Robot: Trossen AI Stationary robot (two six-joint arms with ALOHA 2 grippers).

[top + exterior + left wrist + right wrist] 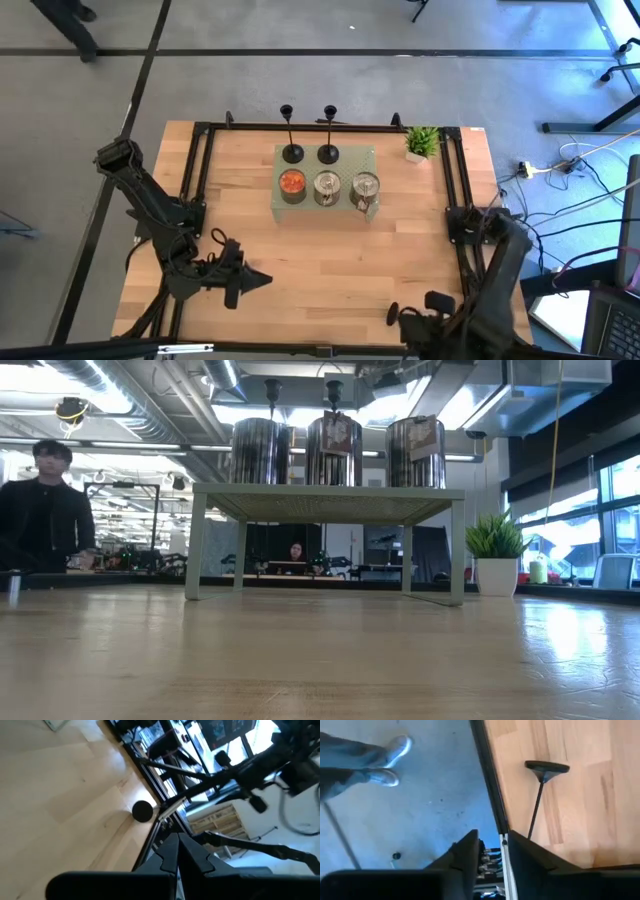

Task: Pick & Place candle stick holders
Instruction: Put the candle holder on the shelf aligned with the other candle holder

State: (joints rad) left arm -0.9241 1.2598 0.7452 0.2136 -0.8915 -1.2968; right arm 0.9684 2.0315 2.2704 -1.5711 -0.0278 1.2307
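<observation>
From above, two candle stick holders [291, 152] [328, 152] stand at the back of the green shelf [370, 158], behind three tins [327, 187]. A third holder [393, 313] lies on the surface [330, 260] by the right end effector [415, 318]. The left end effector [262, 280] is pinched closed, empty. The right wrist view shows parted fingers [465, 852] above the table, not around that holder's stem.

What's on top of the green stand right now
The stand carries two black holders, one at back left, one beside it, and three cans along the front. Under them its top is hidden. The third holder lies on the table near the right gripper.
</observation>
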